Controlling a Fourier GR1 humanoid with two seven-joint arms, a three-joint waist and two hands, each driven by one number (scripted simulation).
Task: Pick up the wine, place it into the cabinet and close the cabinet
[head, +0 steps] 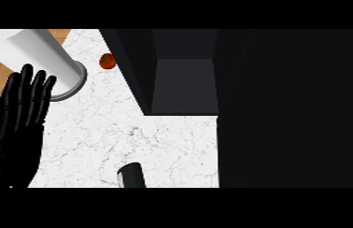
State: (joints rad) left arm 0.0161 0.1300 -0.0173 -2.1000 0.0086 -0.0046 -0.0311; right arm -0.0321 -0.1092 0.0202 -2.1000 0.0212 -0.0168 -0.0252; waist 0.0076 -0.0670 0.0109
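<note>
The wine bottle (131, 175) shows as a dark cylinder on the white marble counter (131, 129), at the view's lower edge near the middle. Behind it stands the dark cabinet (185, 84), its inside open to view and holding nothing I can see. A broad black surface, which looks like the cabinet's door or side (286, 110), fills the right of the view. My left hand (24, 110) rests open at the left edge, fingers up, well apart from the bottle. My right hand does not show.
A white paper-towel roll (41, 54) on a grey round base (74, 84) stands at the upper left, just behind my left hand. A small red fruit (107, 61) lies between the roll and the cabinet.
</note>
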